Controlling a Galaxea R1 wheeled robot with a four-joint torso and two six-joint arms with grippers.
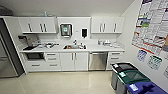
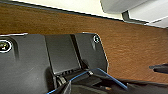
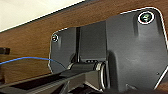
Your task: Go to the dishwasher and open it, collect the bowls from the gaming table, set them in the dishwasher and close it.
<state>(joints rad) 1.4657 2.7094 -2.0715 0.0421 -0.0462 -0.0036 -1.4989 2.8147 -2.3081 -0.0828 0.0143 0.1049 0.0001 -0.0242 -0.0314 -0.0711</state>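
The brushed-steel under-counter dishwasher (image 1: 98, 61) is seen in the head view, set into the run of white cabinets below the right half of the white countertop (image 1: 100, 48), just right of the double doors under the steel sink (image 1: 74, 46). Its door is shut; a bar handle along the top edge is only faintly made out. A stack of white drawers (image 1: 114, 59) flanks it on the right. Three lidded bins, black (image 1: 123, 67), green (image 1: 132, 76) and blue (image 1: 145, 88), are lined along the right wall, near the approach path. A steel refrigerator (image 1: 6, 55) stands at the far left.

Step judged in hand: approach to the dishwasher, not yet within reach. The base is best squared to the door, with clearance kept from the bins and room left for the door to drop.

Gripper state cannot be told from either wrist view.
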